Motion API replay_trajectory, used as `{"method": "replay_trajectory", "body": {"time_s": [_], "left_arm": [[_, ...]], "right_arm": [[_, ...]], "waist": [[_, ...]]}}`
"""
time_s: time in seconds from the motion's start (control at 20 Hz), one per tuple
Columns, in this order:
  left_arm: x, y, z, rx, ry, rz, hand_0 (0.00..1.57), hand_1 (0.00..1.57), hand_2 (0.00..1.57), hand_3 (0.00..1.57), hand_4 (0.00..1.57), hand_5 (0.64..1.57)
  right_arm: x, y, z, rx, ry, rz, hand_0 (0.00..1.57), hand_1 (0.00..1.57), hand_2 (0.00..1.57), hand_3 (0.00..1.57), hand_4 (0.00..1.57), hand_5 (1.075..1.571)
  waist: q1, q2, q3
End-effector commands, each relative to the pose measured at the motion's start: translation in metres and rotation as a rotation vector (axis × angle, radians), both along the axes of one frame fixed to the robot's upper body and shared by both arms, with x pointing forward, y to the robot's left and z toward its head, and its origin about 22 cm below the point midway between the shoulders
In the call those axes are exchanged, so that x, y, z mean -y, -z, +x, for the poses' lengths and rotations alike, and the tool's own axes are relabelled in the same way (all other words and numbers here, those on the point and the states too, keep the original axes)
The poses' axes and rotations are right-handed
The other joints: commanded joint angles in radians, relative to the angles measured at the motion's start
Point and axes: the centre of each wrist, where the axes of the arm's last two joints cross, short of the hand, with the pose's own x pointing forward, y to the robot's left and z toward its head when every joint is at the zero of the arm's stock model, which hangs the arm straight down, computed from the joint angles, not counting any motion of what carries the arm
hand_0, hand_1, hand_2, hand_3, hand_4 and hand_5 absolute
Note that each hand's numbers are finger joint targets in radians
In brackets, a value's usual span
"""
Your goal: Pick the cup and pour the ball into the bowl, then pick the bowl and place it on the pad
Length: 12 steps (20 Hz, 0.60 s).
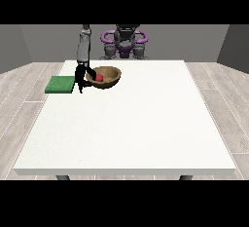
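Desk front: large white rectangular desk (126, 133) shows only bare surface along its near edge and through its middle; nothing of the task lies there.

Bowl: round brown wooden bowl (106, 78) sits toward the far left corner of the desk as the view shows it, tipped a little, its rim raised on the right.

Ball: small red ball (99, 77) lies inside the bowl, close to the rim nearest the robot hand.

Robot hand at view's left: black robot hand (81, 76) is at the bowl's left rim, one finger reaching over the edge toward the ball and another part pointing down to the desk; it seems to pinch the rim, though the fingers are too small to be certain.

Pad: flat green square pad (60, 84) lies at the far left edge of the desk, just beside the robot hand and apart from the bowl.

Cup: none visible anywhere.

Other robot hand: not visible, so its state cannot be told.

Done: pouring step looks complete, since the ball is in the bowl.

Left: bowl is not yet on the pad; it needs lifting and a short carry leftward, then setting down.
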Motion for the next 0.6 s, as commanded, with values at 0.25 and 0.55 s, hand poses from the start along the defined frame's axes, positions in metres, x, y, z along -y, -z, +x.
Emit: {"method": "replay_trajectory", "body": {"time_s": [0.25, 0.55], "left_arm": [[-0.045, 0.079, 0.013, -0.166, -0.084, -0.055, 0.00, 0.00, 0.00, 0.00, 0.00, 1.545], [-0.086, 0.052, -0.016, -0.097, -0.147, -0.066, 0.00, 0.00, 0.00, 0.00, 0.00, 1.541]], "right_arm": [[0.003, -0.070, 0.017, -0.294, 0.005, -0.211, 1.57, 1.57, 1.57, 1.57, 1.26, 1.456], [0.001, -0.104, 0.038, -0.263, -0.040, -0.168, 1.57, 1.57, 1.57, 1.57, 1.26, 1.486]], "waist": [[-0.081, -0.137, 0.0257], [-0.138, -0.073, 0.0299]]}}
